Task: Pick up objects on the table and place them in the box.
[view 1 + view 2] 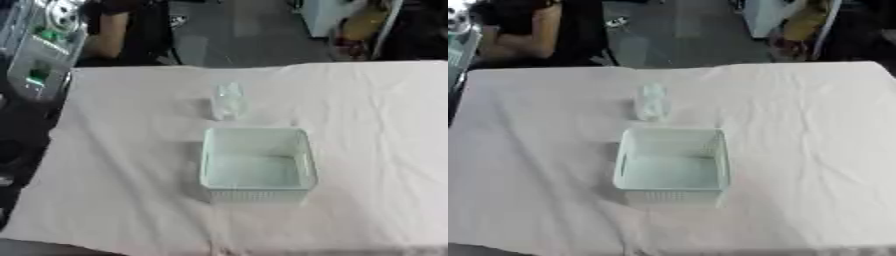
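A pale green plastic box (304,159) with a perforated lower wall stands in the middle of the table, and nothing shows inside it. Just beyond its far rim a small clear, glassy object (227,101) stands upright on the cloth, apart from the box; its exact shape is blurred. My left arm shows at the left edge of both eye views.
A white cloth (122,165) with soft creases covers the whole table. My left arm is raised off the far left corner. A seated person and floor clutter lie beyond the far edge. The table's front edge runs along the bottom of the views.
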Available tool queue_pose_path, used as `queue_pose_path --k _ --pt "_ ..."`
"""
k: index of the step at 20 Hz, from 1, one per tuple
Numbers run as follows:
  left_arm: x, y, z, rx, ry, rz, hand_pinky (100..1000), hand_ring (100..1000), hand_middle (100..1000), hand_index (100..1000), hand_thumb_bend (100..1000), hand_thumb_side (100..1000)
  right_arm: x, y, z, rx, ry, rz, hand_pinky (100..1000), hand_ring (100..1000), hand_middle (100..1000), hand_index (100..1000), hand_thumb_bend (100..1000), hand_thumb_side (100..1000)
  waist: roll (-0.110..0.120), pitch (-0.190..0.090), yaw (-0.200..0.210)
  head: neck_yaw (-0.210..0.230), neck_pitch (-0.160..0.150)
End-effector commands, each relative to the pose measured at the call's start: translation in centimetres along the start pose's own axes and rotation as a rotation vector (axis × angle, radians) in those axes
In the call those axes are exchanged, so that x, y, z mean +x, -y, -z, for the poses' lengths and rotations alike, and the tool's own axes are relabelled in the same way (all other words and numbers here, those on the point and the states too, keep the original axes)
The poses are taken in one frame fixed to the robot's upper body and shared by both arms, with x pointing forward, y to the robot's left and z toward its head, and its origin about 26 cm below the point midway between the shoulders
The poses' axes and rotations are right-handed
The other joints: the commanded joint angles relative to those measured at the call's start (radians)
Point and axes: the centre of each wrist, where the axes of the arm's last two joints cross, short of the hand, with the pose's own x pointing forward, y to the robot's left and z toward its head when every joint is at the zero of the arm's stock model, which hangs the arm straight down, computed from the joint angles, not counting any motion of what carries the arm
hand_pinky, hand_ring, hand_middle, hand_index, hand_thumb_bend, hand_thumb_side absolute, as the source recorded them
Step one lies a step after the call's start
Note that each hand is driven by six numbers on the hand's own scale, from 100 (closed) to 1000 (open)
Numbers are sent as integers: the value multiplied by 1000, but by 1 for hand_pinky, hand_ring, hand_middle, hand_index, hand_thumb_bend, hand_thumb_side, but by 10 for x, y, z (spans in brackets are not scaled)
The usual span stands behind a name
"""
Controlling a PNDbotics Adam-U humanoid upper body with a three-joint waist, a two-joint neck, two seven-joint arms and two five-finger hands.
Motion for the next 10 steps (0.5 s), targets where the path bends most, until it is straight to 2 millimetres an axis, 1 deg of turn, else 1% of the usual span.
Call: queue_pose_path --k 1,2,3,4,5,7,10 --pt "10 17 27 -98 37 68 693 685 715 810 573 596 3 4 7 -1 30 -4 838 968 971 963 100 651 -1 -8 -3 8 -1" --pt "13 26 35 -126 43 73 695 685 726 817 548 629 3 4 7 -2 31 -3 838 968 971 963 100 651 -2 -7 -4 8 -1" --pt "15 37 42 -157 46 78 696 687 728 817 546 632 3 4 7 -4 32 0 838 968 971 963 100 651 -2 -5 -5 9 -1" --pt "17 48 48 -186 46 85 707 714 756 833 528 658 4 3 8 -5 33 2 838 968 971 963 100 652 -3 -4 -6 11 -1" --pt "17 59 53 -215 40 94 710 722 764 835 525 662 4 3 8 -6 34 4 838 968 971 963 100 652 -3 -3 -7 13 -1" --pt "14 78 58 -256 14 115 709 733 774 845 512 678 4 2 9 -8 36 7 838 968 971 963 100 652 -4 -1 -7 15 -1" --pt "6 105 59 -307 -34 141 704 736 783 846 500 719 4 2 9 -11 39 12 838 968 971 963 100 652 -6 1 -9 16 -1"
